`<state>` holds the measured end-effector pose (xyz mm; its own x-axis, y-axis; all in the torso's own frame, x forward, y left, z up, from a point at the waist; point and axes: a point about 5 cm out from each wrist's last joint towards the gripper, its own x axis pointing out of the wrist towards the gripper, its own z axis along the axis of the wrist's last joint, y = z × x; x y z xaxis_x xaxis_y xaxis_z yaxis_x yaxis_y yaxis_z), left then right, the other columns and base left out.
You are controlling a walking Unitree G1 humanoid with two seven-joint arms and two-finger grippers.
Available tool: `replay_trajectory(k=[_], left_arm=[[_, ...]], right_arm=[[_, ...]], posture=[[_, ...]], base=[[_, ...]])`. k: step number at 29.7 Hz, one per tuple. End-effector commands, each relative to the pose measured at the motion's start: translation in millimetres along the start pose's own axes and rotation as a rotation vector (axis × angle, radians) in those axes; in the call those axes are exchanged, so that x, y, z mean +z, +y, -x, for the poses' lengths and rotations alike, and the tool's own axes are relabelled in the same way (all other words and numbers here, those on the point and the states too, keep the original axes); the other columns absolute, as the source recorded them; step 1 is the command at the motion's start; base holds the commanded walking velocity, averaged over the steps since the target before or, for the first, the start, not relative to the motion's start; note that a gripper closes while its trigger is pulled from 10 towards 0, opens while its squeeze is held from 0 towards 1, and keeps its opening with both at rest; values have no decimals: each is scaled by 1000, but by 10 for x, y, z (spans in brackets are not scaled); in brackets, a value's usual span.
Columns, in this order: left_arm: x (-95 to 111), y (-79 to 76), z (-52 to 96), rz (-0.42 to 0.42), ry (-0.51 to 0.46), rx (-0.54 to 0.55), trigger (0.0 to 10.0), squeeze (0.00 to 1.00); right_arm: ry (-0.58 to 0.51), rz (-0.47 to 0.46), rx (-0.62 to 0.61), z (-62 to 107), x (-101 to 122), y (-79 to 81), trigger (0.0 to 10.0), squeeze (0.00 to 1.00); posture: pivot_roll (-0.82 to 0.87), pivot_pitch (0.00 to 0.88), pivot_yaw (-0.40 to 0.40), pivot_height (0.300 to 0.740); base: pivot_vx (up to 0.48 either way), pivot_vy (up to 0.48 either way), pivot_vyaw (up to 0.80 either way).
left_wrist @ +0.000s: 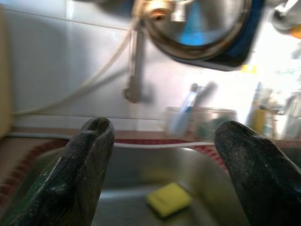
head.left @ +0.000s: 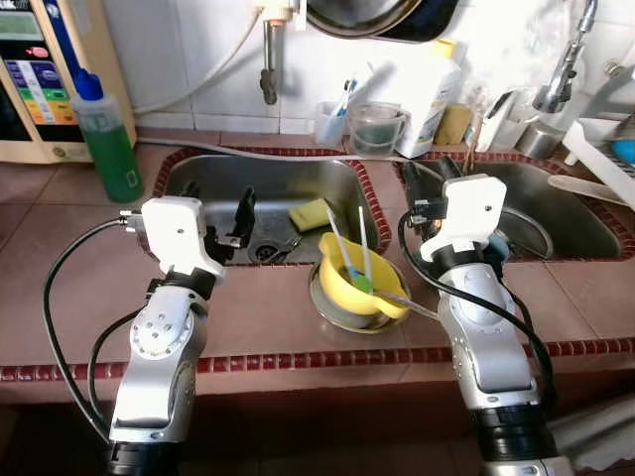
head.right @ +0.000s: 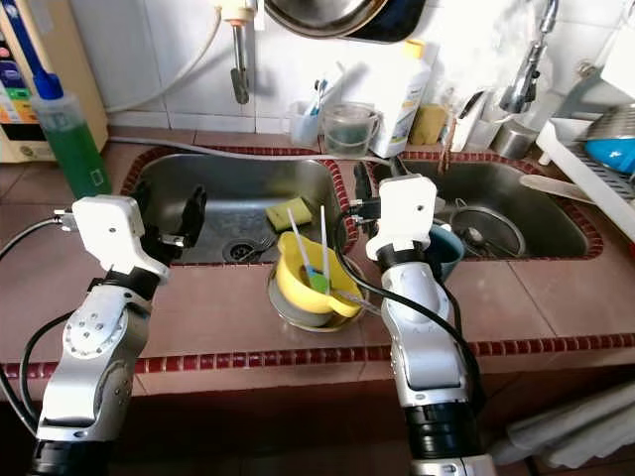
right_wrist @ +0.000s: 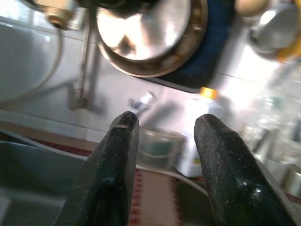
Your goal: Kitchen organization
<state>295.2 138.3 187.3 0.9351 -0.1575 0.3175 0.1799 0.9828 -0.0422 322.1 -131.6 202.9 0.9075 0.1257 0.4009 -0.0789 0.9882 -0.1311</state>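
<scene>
Yellow cup (head.left: 355, 281) with straws, upright in a bowl (head.left: 337, 309) on the counter in front of the left sink

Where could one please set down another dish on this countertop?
The brown tiled counter lies bare between the green soap bottle, the left steel sink and the red-tiled front edge. The strip in front of the left sink's right corner is crowded by the yellow bowl; the back ledge is cluttered.

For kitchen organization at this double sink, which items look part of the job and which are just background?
Likely job items:
yellow cup with straws, stacked on a bowl at the counter edge
yellow sponge in the left basin
left gripper, open over that basin
right gripper, open

Background:
green soap bottle
hanging pan
white detergent bottle
</scene>
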Motion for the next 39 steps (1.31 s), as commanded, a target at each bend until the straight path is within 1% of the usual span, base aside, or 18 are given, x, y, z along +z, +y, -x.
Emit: replay_trajectory(k=[1,17,22,25,28,30,32,33,34,35,36,37,39], left_arm=[[46,-47,-29,-2,-17,-24,10000,0],[44,-75,-35,-6,-15,-37,10000,0],[44,-102,-55,-16,-14,-78,10000,0],[44,-105,-55,-18,-15,-84,10000,0],[26,-155,-64,-31,-10,-143,10000,0],[29,-170,-66,-36,-14,-158,10000,0],[41,-185,-66,-31,-23,-170,10000,0],[58,-198,-67,-9,-33,-180,10000,0],[64,-200,-68,8,-36,-176,10000,0],[72,-196,-73,33,-37,-163,10000,0],[73,-196,-74,39,-36,-160,10000,0],[77,-197,-77,36,-37,-158,10000,0],[79,-197,-79,32,-38,-157,10000,0]], right_arm=[[-31,4,-25,-19,72,-77,10000,0],[-30,9,-24,-34,83,-69,10000,0],[-24,-3,-19,-37,76,-54,10000,0],[-24,-4,-19,-36,76,-53,10000,0],[-19,-24,-21,-42,73,-43,10000,0],[-18,-33,-15,-40,72,-27,10000,0],[-20,-35,-5,-36,74,-13,10000,0],[-22,-46,7,-34,77,-5,10000,0],[-23,-56,9,-32,77,-4,10000,82],[-24,-69,7,-29,79,-4,10000,761],[-25,-85,13,-26,79,3,10000,1000],[-27,-104,23,-22,83,14,10000,1000],[-28,-108,27,-20,86,17,10000,1000]], posture=[[-165,29,-84,740],[-164,34,-85,740],[-164,41,-88,740],[-164,41,-88,740],[-159,45,-94,740],[-158,46,-95,740],[-158,46,-95,740],[-158,45,-94,740],[-157,47,-92,740],[-158,48,-91,740],[-158,48,-91,740],[-159,48,-88,740],[-159,48,-88,740]], base=[[0,-296,0],[0,-296,0],[0,-295,0],[0,-292,0],[0,-167,0],[0,0,0],[0,0,0],[0,0,0],[0,0,0],[0,0,0],[0,0,0],[0,0,0],[0,0,0]])
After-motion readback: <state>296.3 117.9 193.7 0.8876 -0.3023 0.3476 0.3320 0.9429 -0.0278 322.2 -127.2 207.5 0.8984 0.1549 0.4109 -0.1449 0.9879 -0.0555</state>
